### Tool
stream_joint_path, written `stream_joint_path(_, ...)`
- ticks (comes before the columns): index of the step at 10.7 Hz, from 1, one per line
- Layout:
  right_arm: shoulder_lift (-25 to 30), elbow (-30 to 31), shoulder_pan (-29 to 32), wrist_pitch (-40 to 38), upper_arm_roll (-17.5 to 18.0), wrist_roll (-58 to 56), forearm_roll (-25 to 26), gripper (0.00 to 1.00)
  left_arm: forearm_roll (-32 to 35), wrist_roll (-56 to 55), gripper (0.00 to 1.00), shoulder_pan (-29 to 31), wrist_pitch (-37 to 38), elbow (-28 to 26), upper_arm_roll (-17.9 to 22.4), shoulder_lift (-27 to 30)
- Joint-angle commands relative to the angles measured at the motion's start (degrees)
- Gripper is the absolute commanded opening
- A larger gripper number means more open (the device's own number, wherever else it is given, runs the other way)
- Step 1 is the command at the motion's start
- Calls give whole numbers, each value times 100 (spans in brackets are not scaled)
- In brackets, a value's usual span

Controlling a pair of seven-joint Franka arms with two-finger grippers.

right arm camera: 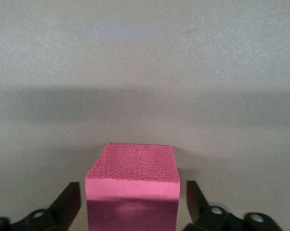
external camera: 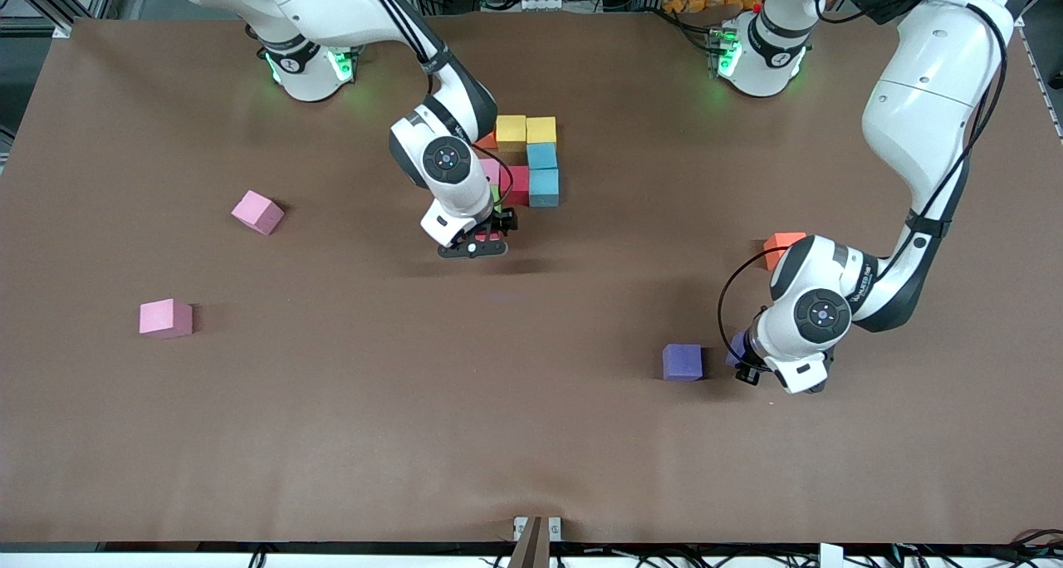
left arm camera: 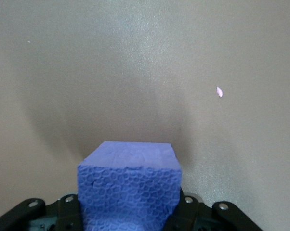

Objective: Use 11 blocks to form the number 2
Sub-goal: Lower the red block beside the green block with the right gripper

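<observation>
Brown matte cloth with a faint weave covers the table [external camera: 531, 435], and small foam cubes with pebbled faces and crisp edges lie on it. At the upper centre of the front view the number 2 [external camera: 523, 165] stands unfinished, a tight block of touching cubes: two yellow cubes [external camera: 526, 129] side by side in the top row with an orange cube [external camera: 486, 140] at their end, two light blue cubes [external camera: 542, 172] stacked down one edge, and a red cube [external camera: 519, 184], a pink cube [external camera: 490, 169] and a green cube [external camera: 496, 194] partly hidden under the right arm. The right gripper [external camera: 473, 244] is low at the lower edge of that cluster, its black fingers [right arm camera: 70, 197] spread with a gap on each side of a pinkish-red cube [right arm camera: 131, 192] resting on the cloth. The left gripper [external camera: 742, 360], in the lower part of the frame toward the left arm's end, pinches a purple cube [left arm camera: 129, 192] on both sides. A second purple cube [external camera: 682, 362] sits just beside it. Another orange cube [external camera: 783, 244] peeks out above the left arm's wrist. Two loose pink cubes [external camera: 257, 212] [external camera: 165, 318] lie well apart toward the right arm's end.
</observation>
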State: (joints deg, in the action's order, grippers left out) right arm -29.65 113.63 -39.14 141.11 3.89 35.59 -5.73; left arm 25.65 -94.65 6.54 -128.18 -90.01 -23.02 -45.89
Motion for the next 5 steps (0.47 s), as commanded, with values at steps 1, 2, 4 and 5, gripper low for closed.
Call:
stream_joint_path(1,232,150,99,22,24,44,-16,100,133,-168,0,-48,56,79,34,45)
stream_joint_path(2,328,159,134,4,24,44,-25,100,98,-160,0,-39,56,88,34,114)
stream_joint_path(4,643,185,195,-127,24,-17,-25,100,46,-177,0,-39,65,97,-10,237)
stream_joint_path(5,810,186,248,-311,24,-35,-25,100,45,-351,0,-39,65,97,-45,273)
